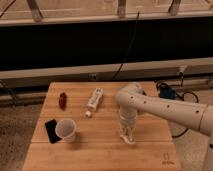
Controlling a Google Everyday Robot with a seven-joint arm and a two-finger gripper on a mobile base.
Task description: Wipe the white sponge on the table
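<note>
My gripper [128, 134] points straight down at the middle-right of the wooden table [100, 155]. It is closing on the white sponge [129, 139], a small pale piece at its tip that rests on the tabletop. The white arm reaches in from the right and bends over the table's back right, hiding what lies behind it.
A white bottle [94, 99] lies on its side at the back middle. A small red object [62, 100] sits at the back left. A pale cup [66, 129] stands at the front left beside a flat black object [50, 131]. Cables and a blue item [165, 92] lie right of the table.
</note>
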